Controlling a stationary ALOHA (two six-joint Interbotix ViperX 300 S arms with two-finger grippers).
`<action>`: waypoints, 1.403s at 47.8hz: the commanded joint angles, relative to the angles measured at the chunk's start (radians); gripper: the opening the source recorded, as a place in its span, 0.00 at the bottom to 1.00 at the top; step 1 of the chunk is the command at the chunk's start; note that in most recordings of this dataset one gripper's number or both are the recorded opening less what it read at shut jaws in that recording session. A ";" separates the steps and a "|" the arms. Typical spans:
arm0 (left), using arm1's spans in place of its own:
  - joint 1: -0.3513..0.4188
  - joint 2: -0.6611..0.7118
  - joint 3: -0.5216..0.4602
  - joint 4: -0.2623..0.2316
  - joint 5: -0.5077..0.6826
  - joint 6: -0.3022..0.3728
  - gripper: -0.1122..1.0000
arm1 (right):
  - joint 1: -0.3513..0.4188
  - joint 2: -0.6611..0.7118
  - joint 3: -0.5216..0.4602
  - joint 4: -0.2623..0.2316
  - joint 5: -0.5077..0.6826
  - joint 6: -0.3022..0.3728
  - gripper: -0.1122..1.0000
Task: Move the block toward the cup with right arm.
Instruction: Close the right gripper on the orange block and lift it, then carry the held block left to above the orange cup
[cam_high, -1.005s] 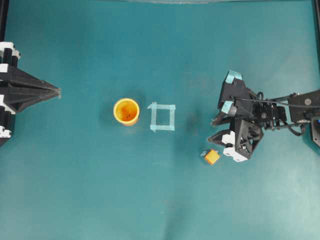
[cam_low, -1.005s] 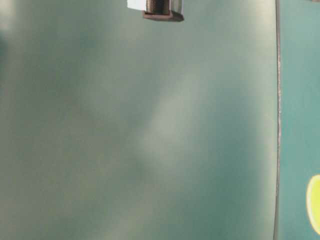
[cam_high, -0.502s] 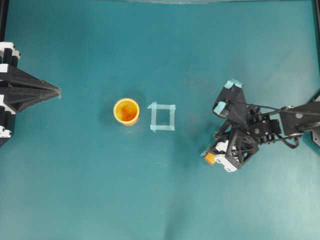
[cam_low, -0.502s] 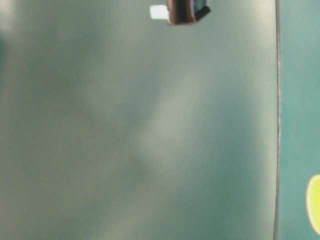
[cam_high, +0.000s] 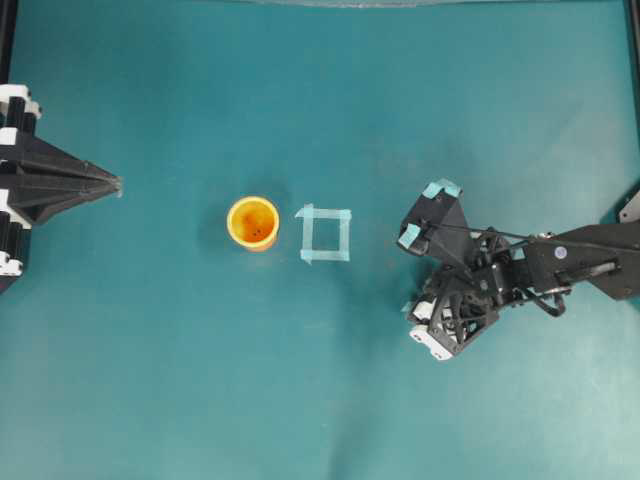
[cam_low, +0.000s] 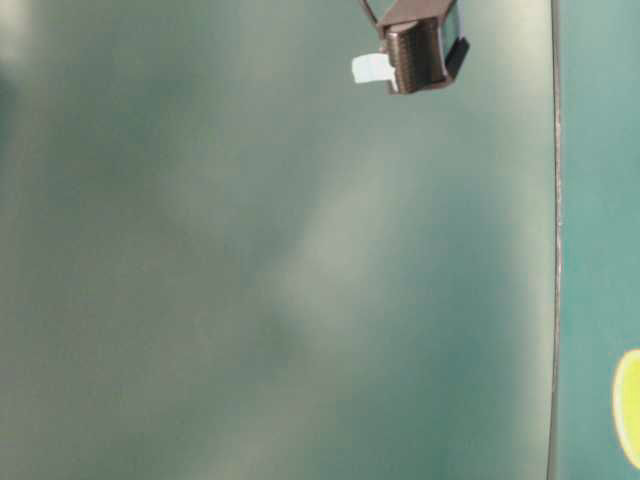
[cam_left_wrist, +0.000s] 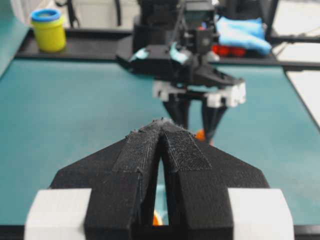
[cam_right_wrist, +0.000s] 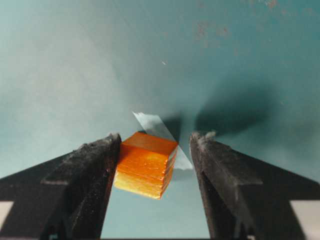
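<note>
The block (cam_right_wrist: 146, 164), a small orange cube, sits on the teal table between the fingers of my right gripper (cam_right_wrist: 155, 137). Its left side is against the left finger (cam_right_wrist: 95, 170); a gap separates it from the right finger (cam_right_wrist: 220, 175). The jaws stand open. In the overhead view the right gripper (cam_high: 425, 318) covers the block. The yellow-orange cup (cam_high: 252, 222) stands upright well to the left. My left gripper (cam_high: 115, 184) is shut and empty at the table's left edge, far from both.
A pale tape square (cam_high: 325, 233) lies just right of the cup. A pale tape scrap (cam_right_wrist: 160, 131) lies on the table behind the block. Off the far end of the table are a yellow pot with a blue lid (cam_left_wrist: 47, 30) and a blue cloth (cam_left_wrist: 240, 32).
My right gripper has moved toward the table's front and come down over the block, which now sits between its open fingers. The left arm has not moved.
</note>
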 joint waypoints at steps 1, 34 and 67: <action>0.000 0.008 -0.028 0.003 -0.005 -0.002 0.10 | 0.012 -0.014 -0.020 0.000 0.003 0.008 0.64; 0.000 0.008 -0.028 0.003 0.000 -0.002 0.10 | 0.051 0.032 -0.061 -0.026 0.078 0.028 0.47; 0.000 0.009 -0.028 0.002 0.000 -0.002 0.10 | -0.012 -0.091 -0.304 -0.457 0.353 0.023 0.47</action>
